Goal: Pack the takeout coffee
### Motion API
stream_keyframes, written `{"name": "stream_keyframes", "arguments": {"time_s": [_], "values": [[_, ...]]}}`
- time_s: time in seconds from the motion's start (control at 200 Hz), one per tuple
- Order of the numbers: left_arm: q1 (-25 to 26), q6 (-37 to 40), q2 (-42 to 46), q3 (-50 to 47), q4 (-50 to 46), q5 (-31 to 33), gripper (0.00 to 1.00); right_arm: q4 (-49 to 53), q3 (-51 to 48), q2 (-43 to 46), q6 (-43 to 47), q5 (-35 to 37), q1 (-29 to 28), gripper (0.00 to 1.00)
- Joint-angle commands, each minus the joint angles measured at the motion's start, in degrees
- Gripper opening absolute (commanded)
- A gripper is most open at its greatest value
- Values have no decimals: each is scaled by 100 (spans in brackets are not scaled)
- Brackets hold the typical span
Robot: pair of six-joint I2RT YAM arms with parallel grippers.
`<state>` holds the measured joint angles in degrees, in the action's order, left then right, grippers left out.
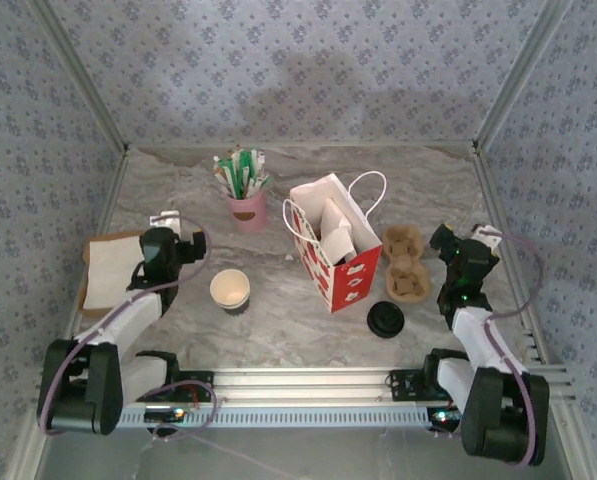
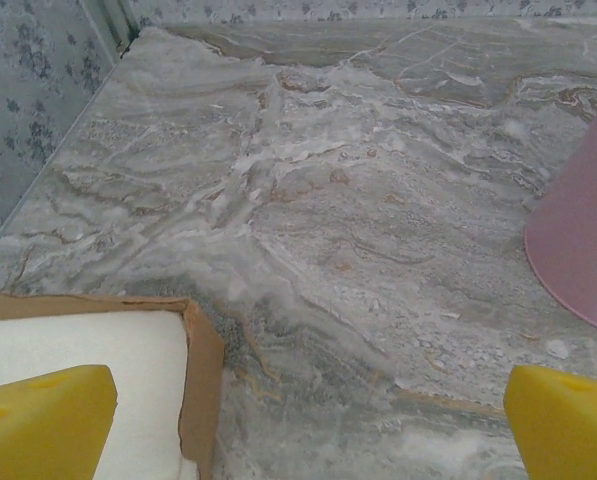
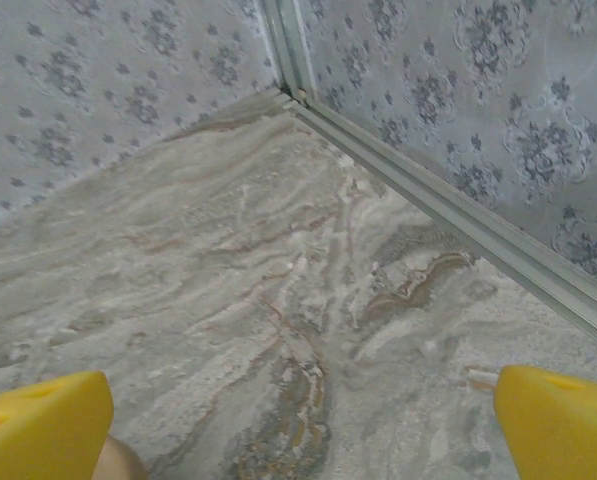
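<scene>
- Overhead view: the takeout coffee [image 1: 230, 290] stands upright and lidless on the marble table [image 1: 278, 315], left of the red-and-white bag [image 1: 333, 250] and apart from it.
- The left gripper [image 1: 166, 226] hovers by the white pad [image 1: 113, 270], to the left of the coffee and a little farther back. Its jaws are spread wide and hold nothing.
- The right gripper [image 1: 466, 243] sits just right of the cardboard carrier [image 1: 406, 263], also wide open and empty. The black lid [image 1: 385, 320] lies on the near side of the bag.
- Judgement: the left arm is the closer one for the pick. It should swing right and nearer, then drop with one finger on each side of the cup wall.
- It should grip gently, since the paper will likely buckle, and keep the cup level. I cannot tell whether it holds liquid.
- The bag mouth is partly taken up by white items, so the cup should go into the free side.
- Left wrist view: the left fingers [image 2: 43, 420] sit at the bottom corners, far apart, with marble and a corner of the boxed white pad between them. The pink cup [image 2: 583, 230] is at the right edge. The aim looks too far back for the coffee.
- Right wrist view: the right fingers [image 3: 558, 420] are equally wide apart and grasp nothing. They point at the far right wall corner [image 3: 288, 90]. A tan sliver shows by the left finger, and I cannot tell what it is.
</scene>
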<state>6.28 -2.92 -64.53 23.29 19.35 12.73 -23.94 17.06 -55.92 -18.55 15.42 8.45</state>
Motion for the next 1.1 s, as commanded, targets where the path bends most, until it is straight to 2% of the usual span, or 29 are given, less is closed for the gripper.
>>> {"name": "stream_keyframes", "arguments": {"time_s": [0.0,0.095,0.12,0.16,0.21,0.26,0.335,0.41,0.485,0.675,0.794,0.879,1.004,1.094], "values": [[-209,215,-303,-29,1297,-341,99,-995,-62,-438,199,433,-119,100],[-284,309,-665,-65,1727,-396,100,-1614,-148,-968,345,715,-349,100],[-281,368,-750,-71,1797,-392,100,-1889,-159,-1067,640,719,-406,100],[-293,440,-862,-94,2007,-401,99,-1878,-137,-1150,523,893,-529,100],[-344,403,-895,5,1808,-444,100,-2138,-77,-1305,856,936,-571,100],[-390,393,-901,24,1798,-533,99,-2108,-20,-1348,741,900,-652,100],[-431,334,-892,-28,1846,-576,100,-2712,3,-1643,1111,925,-766,100],[-491,282,-961,-215,2103,-616,100,-2684,179,-1783,1337,943,-897,100],[-509,137,-1245,-606,3004,-348,99,-2766,104,-1757,1423,937,-955,100],[-510,167,-1439,-438,2809,-454,99,-2014,-145,-1305,1146,1074,-988,100],[-505,170,-1470,-579,3098,-420,99,-3301,-573,-2055,1242,1112,-938,100],[-503,177,-1448,-636,3182,-420,99,-3345,-367,-2368,1669,1139,-1285,100],[-505,146,-1426,-720,3307,-318,99,-3595,-359,-2630,1893,1021,-1474,100],[-499,192,-1594,-744,3519,-439,100,-4232,-498,-2890,2339,793,-1544,100]]}}
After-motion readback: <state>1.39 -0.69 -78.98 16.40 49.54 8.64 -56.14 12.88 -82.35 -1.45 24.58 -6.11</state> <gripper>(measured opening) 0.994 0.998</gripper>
